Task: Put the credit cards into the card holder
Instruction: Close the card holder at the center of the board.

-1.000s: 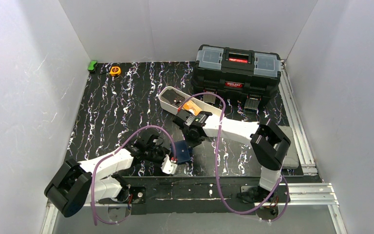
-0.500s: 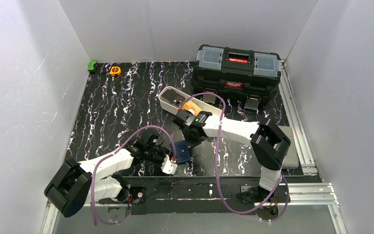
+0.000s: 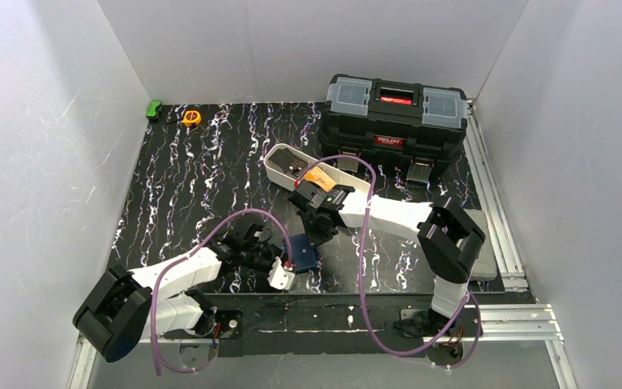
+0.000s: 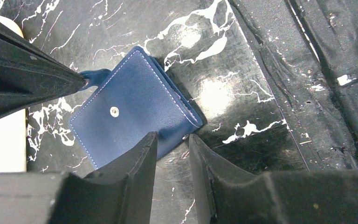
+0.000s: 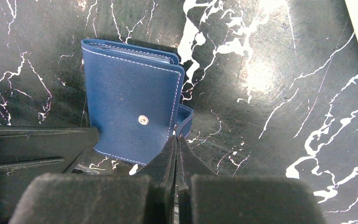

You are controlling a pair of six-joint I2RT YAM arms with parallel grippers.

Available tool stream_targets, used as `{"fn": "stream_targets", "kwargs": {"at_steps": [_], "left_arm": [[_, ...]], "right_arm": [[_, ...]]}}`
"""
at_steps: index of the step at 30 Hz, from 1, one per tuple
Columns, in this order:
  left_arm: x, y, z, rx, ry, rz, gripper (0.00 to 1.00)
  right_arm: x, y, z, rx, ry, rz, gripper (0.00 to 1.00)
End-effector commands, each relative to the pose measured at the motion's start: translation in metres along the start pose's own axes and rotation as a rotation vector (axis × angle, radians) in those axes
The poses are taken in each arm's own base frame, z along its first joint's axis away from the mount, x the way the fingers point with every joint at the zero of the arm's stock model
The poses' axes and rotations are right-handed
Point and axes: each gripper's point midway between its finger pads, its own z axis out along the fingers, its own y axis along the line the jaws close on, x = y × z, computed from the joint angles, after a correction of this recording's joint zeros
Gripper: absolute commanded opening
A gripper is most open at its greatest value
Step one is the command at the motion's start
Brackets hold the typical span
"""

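The right gripper (image 5: 176, 145) has its fingers clenched flat together, and their tips touch the snap tab (image 5: 185, 116) that curls off the card holder's (image 5: 130, 100) edge at 3 o'clock in the right wrist view. The navy card holder lies folded shut on the black marbled table (image 3: 202, 174), its metal snap stud facing up.

The left gripper (image 4: 172, 140) comes at the card holder from 6 o'clock in its own view. Its fingers stand partly apart, one overlapping the cover and the other against the folded corner. With table showing in the gap they do not look clamped on that corner, though the angle is poor.

In the top view the card holder sits near the table's front edge, between the two wrists. At 12 o'clock from it lies a white oblong tray (image 3: 274, 167) holding an orange credit card (image 3: 317, 176) and a dark object (image 3: 296, 168). The right arm's wrist hangs over the tray's near end, between tray and card holder. A black toolbox (image 3: 394, 113) stands at 1 o'clock. A yellow tape measure (image 3: 192, 117) and a green object (image 3: 154, 109) sit close together at 11 o'clock, in the far left corner. Purple cables (image 3: 359, 243) loop over both arms.
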Motion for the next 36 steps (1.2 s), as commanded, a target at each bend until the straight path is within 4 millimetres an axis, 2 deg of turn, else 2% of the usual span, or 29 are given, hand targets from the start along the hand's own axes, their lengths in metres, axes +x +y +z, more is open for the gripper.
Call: {"fn": "stream_targets", "kwargs": {"at_steps": [1, 7, 17, 31, 36], "left_arm": [[-0.011, -0.007, 0.001, 0.025, -0.054, 0.009, 0.31], [-0.013, -0.001, 0.002, 0.036, -0.058, 0.009, 0.31], [-0.008, -0.007, 0.008, 0.096, -0.056, 0.046, 0.32], [-0.009, -0.011, 0.006, 0.104, -0.051, 0.053, 0.31], [-0.01, -0.011, 0.006, 0.102, -0.055, 0.053, 0.31]], "right_arm": [[-0.014, 0.011, -0.017, -0.055, -0.051, 0.001, 0.01], [-0.014, 0.014, -0.016, -0.072, -0.044, -0.01, 0.01], [-0.016, 0.025, -0.011, -0.111, -0.024, -0.037, 0.01], [-0.011, 0.032, 0.01, -0.128, 0.028, -0.045, 0.01], [-0.013, 0.033, 0.009, -0.134, 0.02, -0.044, 0.01]]}}
